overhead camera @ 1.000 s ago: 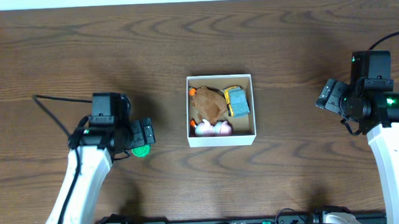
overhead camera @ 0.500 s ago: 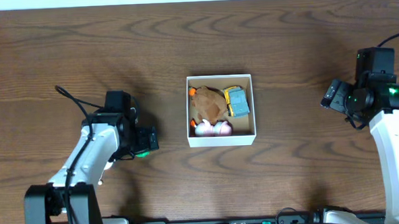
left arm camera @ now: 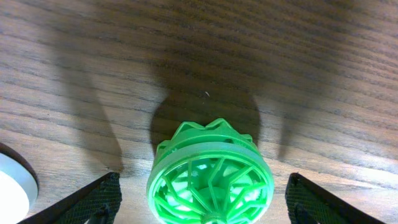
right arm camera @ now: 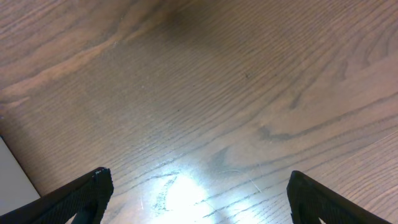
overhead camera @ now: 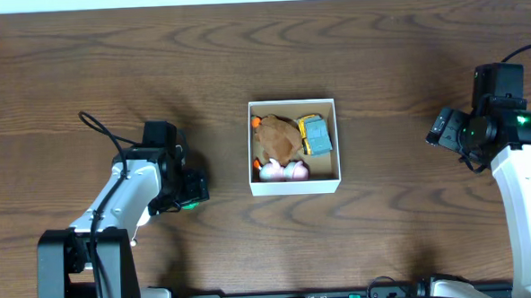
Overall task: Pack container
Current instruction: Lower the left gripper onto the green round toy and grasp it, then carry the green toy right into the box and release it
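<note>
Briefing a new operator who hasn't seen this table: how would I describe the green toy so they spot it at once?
Find the white container centred in the overhead view, then look left to the left gripper. Between its open jaws lies the green toy, a round spoked wheel with a scalloped rim. It is the only green one.

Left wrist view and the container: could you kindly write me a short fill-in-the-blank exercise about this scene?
The spoked toy between the left gripper's jaws is coloured ____.
That toy lies ____ the container, not inside it.
The right gripper's jaws stand ____, with nothing between them.
Missing words: green; outside; open.
</note>
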Robot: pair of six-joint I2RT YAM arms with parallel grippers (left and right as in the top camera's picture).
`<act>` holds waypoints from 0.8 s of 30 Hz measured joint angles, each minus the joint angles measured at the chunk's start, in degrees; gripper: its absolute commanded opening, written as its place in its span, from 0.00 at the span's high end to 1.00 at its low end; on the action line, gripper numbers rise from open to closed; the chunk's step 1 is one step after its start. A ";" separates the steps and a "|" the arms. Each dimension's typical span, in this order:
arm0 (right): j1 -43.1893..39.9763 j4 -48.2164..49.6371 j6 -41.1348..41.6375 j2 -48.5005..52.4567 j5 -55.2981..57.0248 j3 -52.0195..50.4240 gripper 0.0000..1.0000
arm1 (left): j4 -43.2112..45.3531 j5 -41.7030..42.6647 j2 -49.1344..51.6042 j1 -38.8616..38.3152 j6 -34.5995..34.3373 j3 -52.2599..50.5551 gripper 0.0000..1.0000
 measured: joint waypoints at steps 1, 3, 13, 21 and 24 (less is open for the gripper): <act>0.00 -0.04 -0.02 0.02 0.00 0.00 0.08 | 0.02 0.02 0.00 0.00 -0.11 0.00 0.28; 0.00 -0.07 -0.02 0.02 0.00 0.00 0.07 | 0.07 0.02 0.00 0.00 -0.48 -0.02 0.35; 0.00 -0.13 -0.04 0.02 -0.02 0.00 0.07 | 0.00 0.00 0.00 0.00 -0.48 0.00 0.44; 0.00 -0.20 -0.09 0.02 -0.02 -0.02 0.07 | -0.22 0.02 -0.02 0.00 -0.44 0.00 0.73; 0.00 -0.28 -0.22 0.02 -0.02 -0.02 0.07 | -0.90 0.02 -0.02 0.00 -0.46 0.20 0.80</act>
